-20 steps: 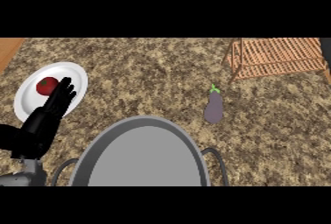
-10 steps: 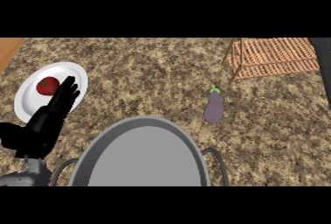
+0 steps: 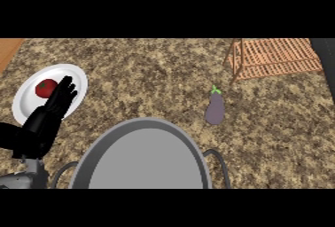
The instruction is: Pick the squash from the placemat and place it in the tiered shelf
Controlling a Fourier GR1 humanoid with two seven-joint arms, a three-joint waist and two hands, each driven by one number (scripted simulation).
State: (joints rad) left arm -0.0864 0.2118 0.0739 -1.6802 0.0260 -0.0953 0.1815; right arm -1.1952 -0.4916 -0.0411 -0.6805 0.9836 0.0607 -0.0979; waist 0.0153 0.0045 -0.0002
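While the left hand [image 3: 51, 113] rested at the view's left with fingers straight and spread, holding nothing, its fingertips overlapped the white plate [image 3: 29, 95] just beside the red tomato [image 3: 46, 88]. Part of the dark right arm showed at the upper right edge. A purple eggplant-looking piece [image 3: 215, 108] with a green stem lay bare on the speckled counter [image 3: 144, 71], no placemat under it, well right of the hand. The orange wire tiered shelf [image 3: 274, 57] stood at the upper right, near the far edge, with open counter between it and the vegetable. A big grey pot [image 3: 144, 157] with dark side handles filled the lower middle, sitting between hand and vegetable. A wood-coloured strip [image 3: 9, 48] showed at the upper left corner.
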